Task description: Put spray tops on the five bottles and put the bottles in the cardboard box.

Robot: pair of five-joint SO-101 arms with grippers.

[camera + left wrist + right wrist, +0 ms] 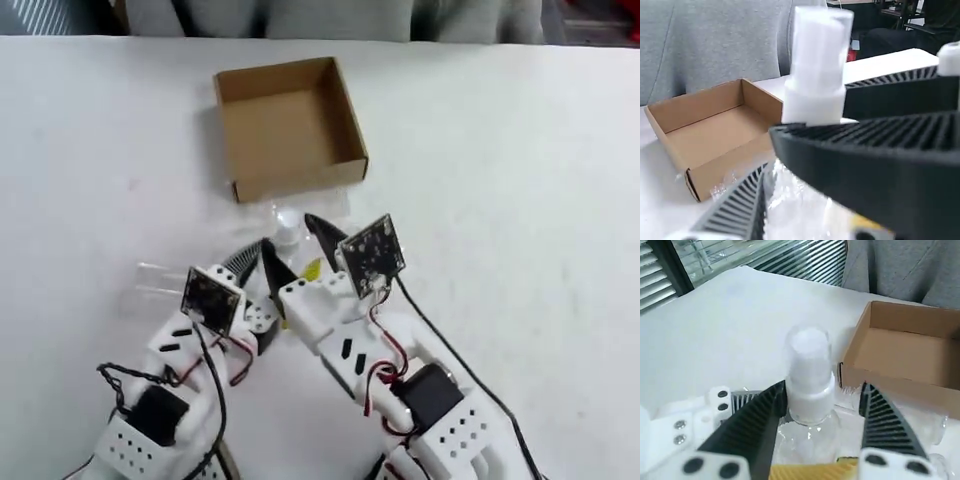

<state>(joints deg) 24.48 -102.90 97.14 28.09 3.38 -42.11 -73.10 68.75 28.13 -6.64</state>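
Just in front of the cardboard box, by its near wall, a clear bottle stands upright with its white spray top already on. The right end effector straddles its neck with the fingers apart: one black finger touches the white collar and the other stands clear. The left end effector sits close alongside, a little farther from the box; it's open. Another clear bottle lies on the bench against the box's front wall.
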